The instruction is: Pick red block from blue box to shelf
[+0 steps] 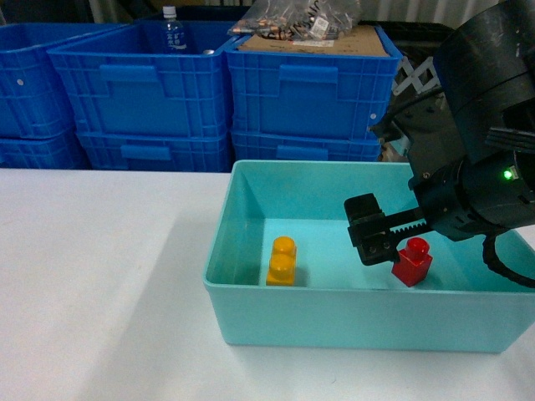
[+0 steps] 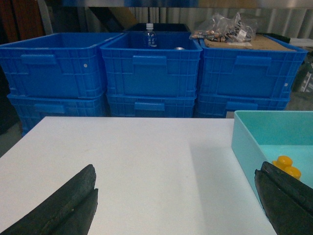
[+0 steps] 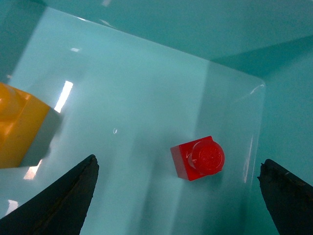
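Spreading across the near scene: a white table (image 1: pixel 92 276). Standing in stacked pairs along its far edge: dark blue ribbed crates (image 1: pixel 142 83), one holding a water bottle (image 1: pixel 171 29), the rightmost one carrying a cardboard sheet (image 1: pixel 322 40) and a clear bag of small items (image 1: pixel 292 17). Sitting on the right half of the table: the blue box (image 1: pixel 351 322), its turquoise walls also showing at the right edge of the left wrist view (image 2: pixel 244 142). Reaching into the box from the right: the right gripper (image 1: pixel 393 251), fingers spread wide apart and gripping nothing, hanging well above the box floor. Lying on that floor near the right wall, stud up, between the two spread fingertips in the right wrist view: the red block (image 3: pixel 198 157), also showing in the head view (image 1: pixel 413 262). Resting to its left, well apart from it: a yellow-orange two-stud brick (image 1: pixel 282 261). Hovering over bare table left of the box: the left gripper (image 2: pixel 176 205), fingers likewise spread and holding nothing.
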